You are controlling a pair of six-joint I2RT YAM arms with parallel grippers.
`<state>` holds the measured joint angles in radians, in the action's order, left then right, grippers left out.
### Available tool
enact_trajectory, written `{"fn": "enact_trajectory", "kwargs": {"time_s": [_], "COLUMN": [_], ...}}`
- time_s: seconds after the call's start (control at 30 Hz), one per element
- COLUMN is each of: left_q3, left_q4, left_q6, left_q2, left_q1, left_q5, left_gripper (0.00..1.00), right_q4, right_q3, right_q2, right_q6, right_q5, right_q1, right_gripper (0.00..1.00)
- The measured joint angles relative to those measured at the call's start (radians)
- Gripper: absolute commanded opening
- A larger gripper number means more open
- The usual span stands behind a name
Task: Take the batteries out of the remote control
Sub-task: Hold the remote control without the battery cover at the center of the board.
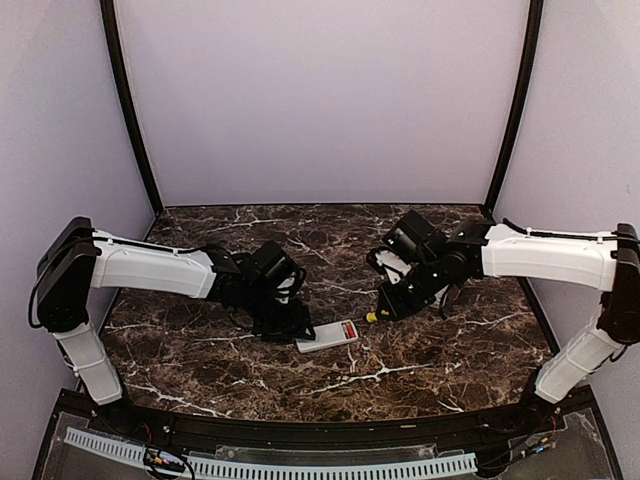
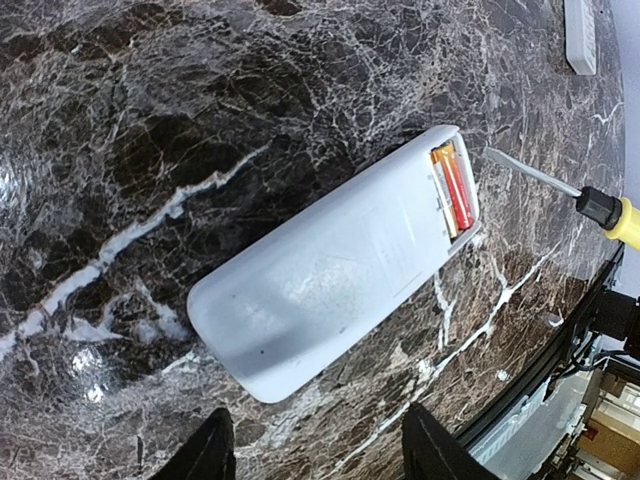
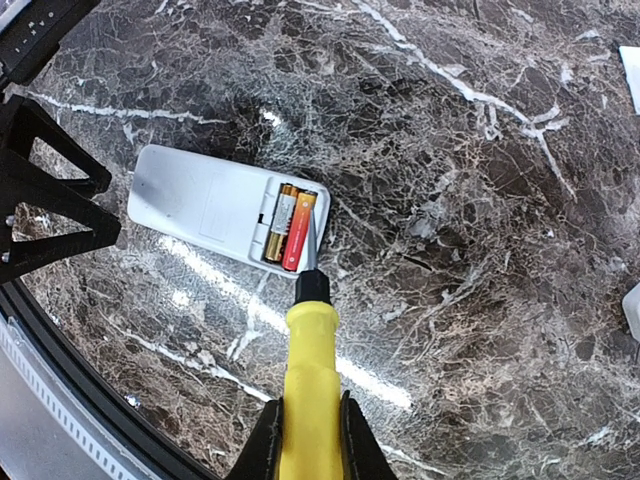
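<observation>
The white remote control (image 2: pixel 330 280) lies face down on the marble, its back compartment uncovered. Two batteries (image 2: pixel 455 190) with red and gold casing sit side by side in that compartment (image 3: pixel 290 228). My left gripper (image 2: pixel 318 450) is open, its fingers on either side of bare table just short of the remote's closed end. My right gripper (image 3: pixel 308 440) is shut on the yellow-handled screwdriver (image 3: pixel 310 370). The blade tip hovers just off the compartment's outer edge, next to the red battery. From above, the remote (image 1: pixel 328 335) lies between the left gripper (image 1: pixel 285 320) and the right gripper (image 1: pixel 395 305).
A flat white cover (image 2: pixel 580 35) lies farther back on the table, and white pieces show at the right edge of the right wrist view (image 3: pixel 632 75). The table's black front rail (image 3: pixel 60 400) runs close to the remote.
</observation>
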<state>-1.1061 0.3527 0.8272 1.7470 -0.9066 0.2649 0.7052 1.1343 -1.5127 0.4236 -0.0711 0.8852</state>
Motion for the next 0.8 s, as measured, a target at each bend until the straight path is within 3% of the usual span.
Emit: {"fn": "enact_trajectory", "kwargs": {"time_s": [0.47, 0.8], "left_q3": [0.000, 0.000], "left_q4": [0.003, -0.007], "left_q6": [-0.009, -0.022], "left_q2": [0.048, 0.085], "left_q1": [0.000, 0.000], "left_q5": [-0.034, -0.035], "left_gripper": [0.53, 0.43], "right_q4": [0.028, 0.090], "right_q3": [0.030, 0.107], "right_q2": [-0.051, -0.107], "right_q6": [-0.002, -0.004], "right_q5": [0.009, 0.037], "right_q1": [0.019, 0.035], "right_gripper": [0.00, 0.00]}}
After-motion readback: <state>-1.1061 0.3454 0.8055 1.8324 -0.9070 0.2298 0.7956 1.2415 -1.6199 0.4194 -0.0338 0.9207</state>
